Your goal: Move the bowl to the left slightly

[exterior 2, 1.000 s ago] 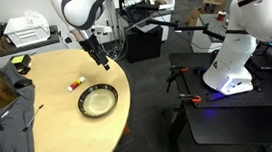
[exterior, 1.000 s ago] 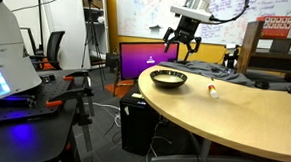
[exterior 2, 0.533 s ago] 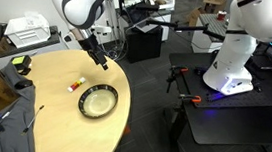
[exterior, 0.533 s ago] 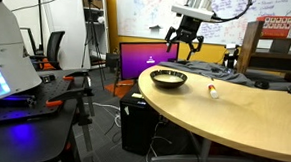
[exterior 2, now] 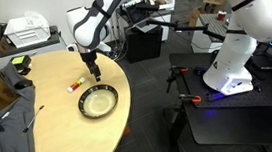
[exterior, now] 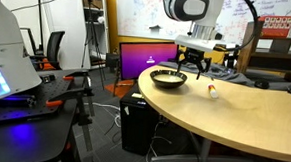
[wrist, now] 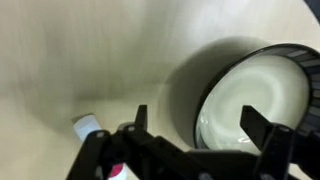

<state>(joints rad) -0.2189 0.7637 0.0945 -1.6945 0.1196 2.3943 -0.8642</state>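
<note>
The bowl (exterior: 169,78) is shallow, round and dark with a pale inside. It sits near the round table's edge, also shown in an exterior view (exterior 2: 98,103) and at the right of the wrist view (wrist: 262,95). My gripper (exterior: 193,66) is open and empty, low over the table close to the bowl's rim (exterior 2: 89,72). In the wrist view the gripper (wrist: 200,125) straddles the bowl's near rim: one fingertip is over the bowl's inside, the other over the table.
A small white-and-red object (exterior 2: 75,82) lies on the table beside the bowl, also seen in the wrist view (wrist: 88,127). The wooden table (exterior: 234,121) has a curved edge close to the bowl. A monitor (exterior: 145,59) stands behind it.
My gripper has come down from high above the table to just over the bowl's rim. The bowl has not moved.
</note>
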